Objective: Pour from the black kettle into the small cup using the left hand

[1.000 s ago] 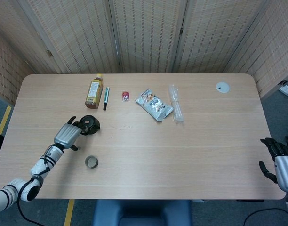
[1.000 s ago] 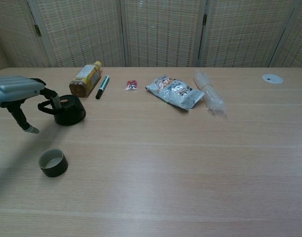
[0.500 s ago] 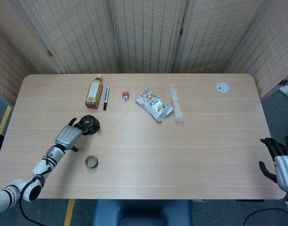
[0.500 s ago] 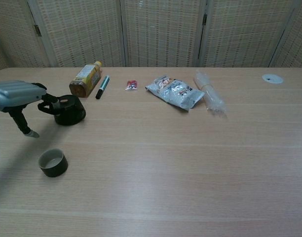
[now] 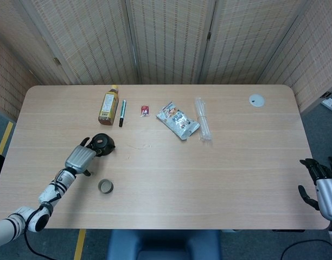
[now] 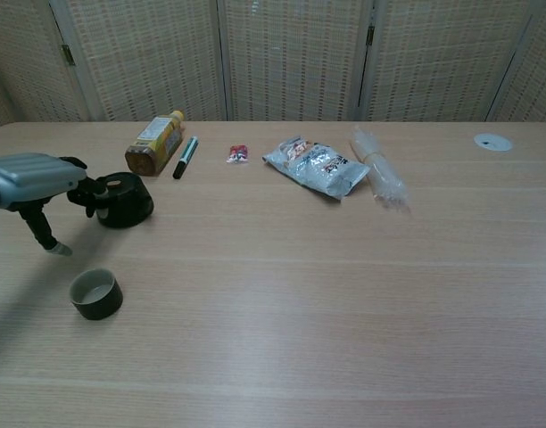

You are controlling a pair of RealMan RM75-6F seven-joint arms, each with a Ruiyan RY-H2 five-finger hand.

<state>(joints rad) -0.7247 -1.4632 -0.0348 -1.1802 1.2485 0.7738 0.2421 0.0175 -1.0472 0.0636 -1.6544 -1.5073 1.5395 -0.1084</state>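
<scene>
Left hand [image 6: 32,174] has dropped lower over the last second, fingers now hooked round the handle of the black kettle [image 6: 123,201], which sits on the table at 12 o'clock from the small cup [image 6: 95,293]. Grasp looks nearly set; lift comes next. Right hand [image 5: 323,184] idle, fingers apart.

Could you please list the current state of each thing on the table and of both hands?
black kettle: upright, lid on, left hand at its handle
small cup: upright, apparently empty
bottle: lying down, capped
pen: lying flat
left hand: around handle, grip unclear
right hand: open, idle
</scene>
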